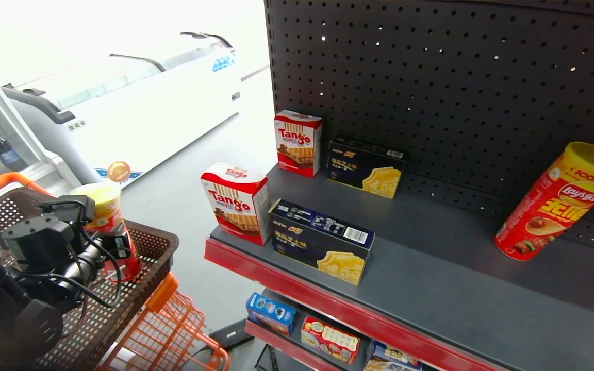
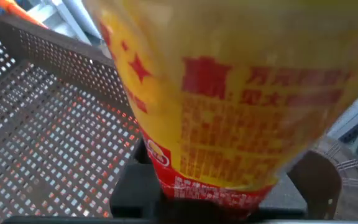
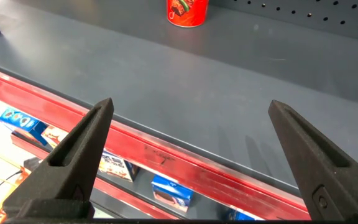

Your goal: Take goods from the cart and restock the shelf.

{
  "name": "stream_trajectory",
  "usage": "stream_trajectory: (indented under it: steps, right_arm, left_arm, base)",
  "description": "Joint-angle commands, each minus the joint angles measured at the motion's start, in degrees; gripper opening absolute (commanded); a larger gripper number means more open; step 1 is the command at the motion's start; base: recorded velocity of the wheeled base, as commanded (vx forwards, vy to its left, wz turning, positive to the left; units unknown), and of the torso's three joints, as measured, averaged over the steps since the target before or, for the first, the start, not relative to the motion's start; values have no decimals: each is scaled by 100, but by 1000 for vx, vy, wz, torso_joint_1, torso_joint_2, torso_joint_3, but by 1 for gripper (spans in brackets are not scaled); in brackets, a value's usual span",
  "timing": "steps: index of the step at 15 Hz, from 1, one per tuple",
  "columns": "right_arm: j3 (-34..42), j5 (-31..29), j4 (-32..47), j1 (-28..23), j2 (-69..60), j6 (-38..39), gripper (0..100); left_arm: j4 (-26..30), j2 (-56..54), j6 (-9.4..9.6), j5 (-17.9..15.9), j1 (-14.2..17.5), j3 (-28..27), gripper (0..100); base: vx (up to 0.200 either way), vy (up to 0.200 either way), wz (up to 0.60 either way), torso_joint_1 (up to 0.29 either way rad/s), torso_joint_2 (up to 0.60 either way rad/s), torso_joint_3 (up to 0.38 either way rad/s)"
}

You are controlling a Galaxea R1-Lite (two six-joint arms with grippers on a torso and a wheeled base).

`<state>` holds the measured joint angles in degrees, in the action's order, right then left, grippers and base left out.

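Observation:
My left gripper [image 1: 115, 251] is shut on a yellow and red chip can [image 1: 105, 212], held upright over the brown cart basket [image 1: 159, 242]. In the left wrist view the chip can [image 2: 229, 93] stands between the fingers, with the basket's mesh [image 2: 48, 124] behind it. My right gripper [image 3: 191, 107] is open with nothing in it, in front of the grey shelf [image 3: 229, 81] and its red front edge. A second chip can [image 1: 557, 201] stands in front of the pegboard at the shelf's right, and its base [image 3: 187, 11] shows in the right wrist view.
Two red wafer boxes [image 1: 237, 201] [image 1: 297, 141] and two dark cracker boxes [image 1: 323, 239] [image 1: 366, 166] stand on the shelf's left half. Bare shelf lies between them and the standing can. Small packs [image 1: 328, 337] fill the lower shelf. A white freezer [image 1: 137, 103] stands behind the cart.

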<state>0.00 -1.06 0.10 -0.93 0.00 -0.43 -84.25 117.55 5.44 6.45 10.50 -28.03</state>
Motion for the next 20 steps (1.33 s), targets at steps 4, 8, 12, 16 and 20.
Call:
stream_trajectory:
  steps: [4,8,12,16,20]
  right_arm:
    - [0,1,-1,5,0,-1,100]
    - [0,1,-1,-4,0,-1,100]
    - [0,1,-1,-4,0,-1,100]
    - [0,1,-1,-4,0,-1,100]
    - [0,1,-1,5,0,-1,100]
  left_arm:
    - [972,-1815,397,-645,-83,-388,0]
    - [1692,-3063,388,-750,-751,-484,0]
    - [2976,-4399,133,-1638,-1656,-107,0]
    - [3582,-4830,63,-2148,-2394,-27,0]
    - [4083,-5181,-175,-2280,-2983,166,0]
  base:
    - [0,0,0,0,0,0]
    - [0,0,0,0,0,0]
    - [0,0,0,0,0,0]
    - [0,0,0,0,0,0]
    - [0,0,0,0,0,0]
